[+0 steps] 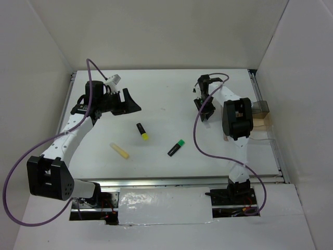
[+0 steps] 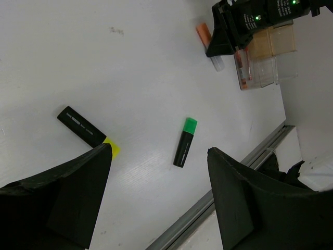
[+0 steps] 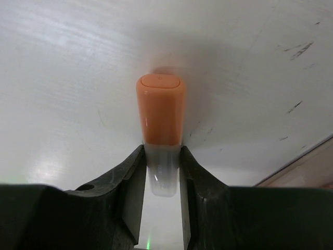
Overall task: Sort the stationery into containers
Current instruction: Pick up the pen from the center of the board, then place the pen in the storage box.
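Note:
My right gripper [image 3: 161,177] is shut on the white body of the orange-capped marker [image 3: 161,112], its cap pointing away, close over the table. It sits at the back right in the top view [image 1: 206,112], left of the smoky clear organiser [image 1: 263,122] with its tan box section [image 2: 270,44]. A thin red pen [image 2: 242,65] lies in a clear compartment. My left gripper [image 1: 132,101] is open and empty, raised at the back left. Below it lie the yellow-capped highlighter [image 1: 142,130], the green-capped highlighter [image 1: 177,147] and the pale yellow stick [image 1: 119,150]. The blue-topped tub is out of view.
White walls close in the table on the left, back and right. A metal rail [image 1: 182,182] runs along the near edge. Purple cables [image 1: 200,140] loop from both arms over the table.

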Robot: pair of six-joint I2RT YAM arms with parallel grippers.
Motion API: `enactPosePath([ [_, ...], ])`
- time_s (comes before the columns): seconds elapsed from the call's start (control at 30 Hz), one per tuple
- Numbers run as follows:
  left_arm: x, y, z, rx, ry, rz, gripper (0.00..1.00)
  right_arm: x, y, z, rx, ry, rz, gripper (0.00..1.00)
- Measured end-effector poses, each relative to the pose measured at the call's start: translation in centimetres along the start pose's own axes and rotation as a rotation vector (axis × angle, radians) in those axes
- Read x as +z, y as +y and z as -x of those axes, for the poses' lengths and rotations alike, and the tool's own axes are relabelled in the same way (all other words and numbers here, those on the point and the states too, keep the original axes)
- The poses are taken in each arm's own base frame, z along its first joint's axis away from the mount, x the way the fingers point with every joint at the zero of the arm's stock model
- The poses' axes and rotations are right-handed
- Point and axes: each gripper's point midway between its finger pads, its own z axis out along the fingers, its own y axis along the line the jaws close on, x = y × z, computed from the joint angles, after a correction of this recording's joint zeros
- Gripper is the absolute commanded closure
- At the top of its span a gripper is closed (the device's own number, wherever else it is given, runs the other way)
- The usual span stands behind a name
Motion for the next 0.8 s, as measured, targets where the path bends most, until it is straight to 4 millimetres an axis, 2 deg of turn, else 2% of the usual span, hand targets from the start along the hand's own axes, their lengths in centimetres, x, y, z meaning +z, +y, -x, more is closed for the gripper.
enactPosePath([
  [0.1, 0.0, 0.0, 0.0, 0.001, -0.001, 0.000, 0.14, -0.9, 0.4, -0.3, -0.061, 0.002, 0.034, 1.00],
  [0.2, -0.2, -0.2, 0.1, 0.005, -0.006, -0.003, 0.14, -3.7, 1.0, 0.0, -0.141, -0.037, 0.074, 1.00],
  [0.3, -0.5, -0.6, 0.3, 0.013, -0.016, -0.008, 0.14, -9.0, 1.5, 1.4, -0.239, -0.158, 0.074, 1.00],
  [0.4, -0.8, -1.0, 0.4, 0.024, -0.027, -0.016, 0.14, -15.5, 1.2, 2.2, -0.356, -0.321, 0.025, 1.00],
  [0.47, -0.9, -1.1, 0.5, 0.029, -0.033, -0.020, 0.14, -19.2, 0.6, 1.5, -0.432, -0.409, -0.029, 1.00],
  [0.53, -0.9, -1.2, 0.4, 0.032, -0.035, -0.023, 0.14, -21.7, -1.1, -0.1, -0.500, -0.454, -0.093, 1.00],
  [0.63, -0.8, -1.1, 0.1, 0.031, -0.031, -0.027, 0.14, -22.3, -5.3, -3.3, -0.543, -0.436, -0.182, 1.00],
  [0.7, -0.6, -1.0, -0.2, 0.028, -0.025, -0.029, 0.14, -21.2, -8.9, -5.8, -0.560, -0.383, -0.236, 1.00],
  [0.8, -0.6, -1.1, -0.4, 0.027, -0.018, -0.032, 0.14, -18.5, -13.5, -9.7, -0.581, -0.270, -0.268, 1.00],
])
